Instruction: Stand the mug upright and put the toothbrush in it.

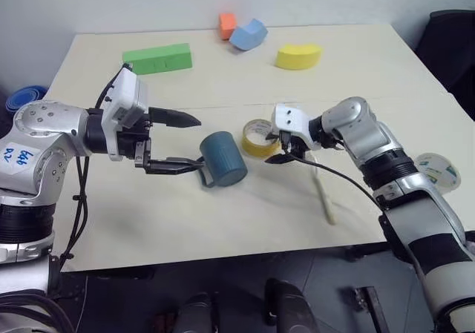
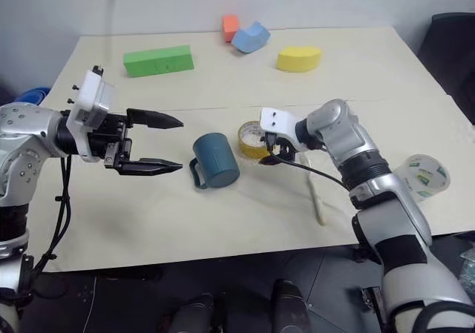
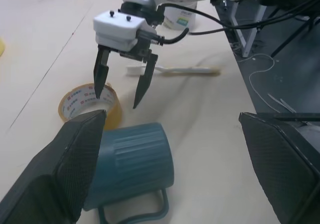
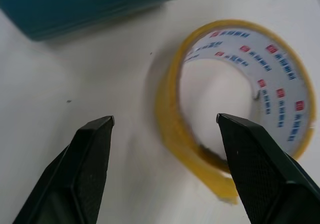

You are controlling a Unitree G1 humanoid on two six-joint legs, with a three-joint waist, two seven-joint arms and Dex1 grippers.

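Mug (image 1: 223, 159) on side; left end effector (image 1: 191, 142) open beside; right end effector (image 3: 122, 84) open over tape roll (image 2: 254, 139).

The mug (image 1: 224, 158) is dark teal-blue, cylindrical with faint vertical ribs, and lies on its side on the table, its loop handle pointing toward 7 o'clock. The toothbrush (image 1: 325, 199), slim and cream-white, lies flat at about 4 o'clock from the mug, well apart from it.
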